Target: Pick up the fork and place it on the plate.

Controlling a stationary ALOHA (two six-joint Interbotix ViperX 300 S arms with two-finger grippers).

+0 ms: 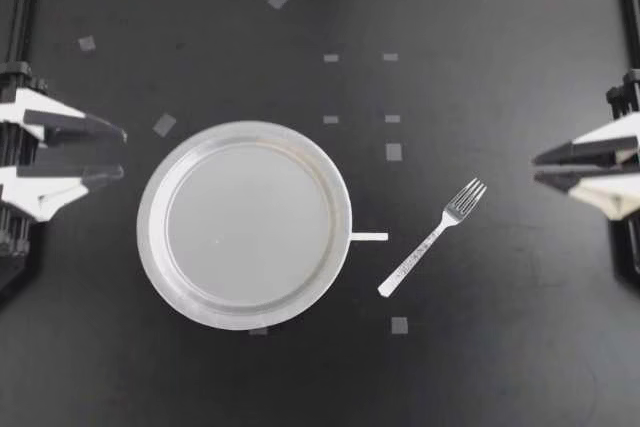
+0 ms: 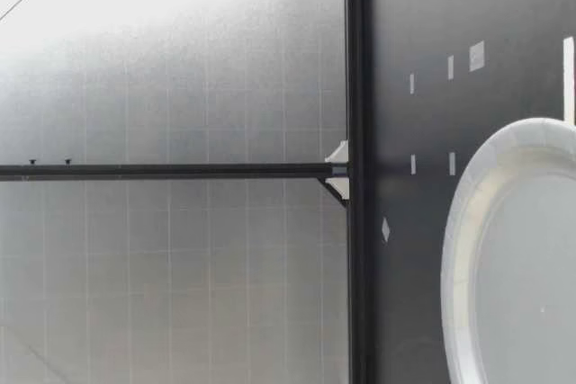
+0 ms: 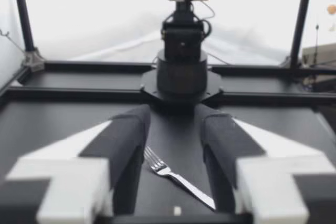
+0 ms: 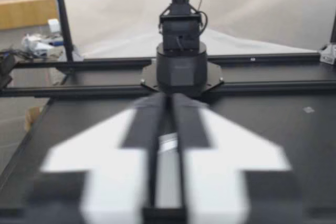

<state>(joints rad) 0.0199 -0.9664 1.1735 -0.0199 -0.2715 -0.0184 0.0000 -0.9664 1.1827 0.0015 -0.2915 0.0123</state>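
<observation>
**Top view.** The left gripper [image 1: 123, 153] sits at the left edge of the table [image 1: 500, 347], just beside the plate [image 1: 147, 237]. Its fingers are spread moderately apart with nothing between them. The right gripper [image 1: 536, 168] sits at the right edge. Its fingers are drawn together to a thin slit and hold nothing. The plate lies flat, left of the table's centre. The fork [image 1: 432, 238] lies on the bare table between the plate and the right gripper, well apart from both grippers. It is set diagonally, tines pointing toward the far right and handle end nearest the plate, not touching it. A white strip [image 1: 368, 236] lies against the plate's right rim. Small tape squares [image 1: 393, 152] are scattered over the table.

**Low view.** The plate's rim fills the near part of the table. Neither gripper nor the fork appears here.

**Left wrist view.** The fork shows on the table ahead, in the gap between the parted fingers and untouched by either. The base of the opposite arm [image 3: 182, 66] stands beyond.

**Right wrist view.** The fingers run side by side, almost meeting. The other arm's base [image 4: 181, 66] stands across the table.
</observation>
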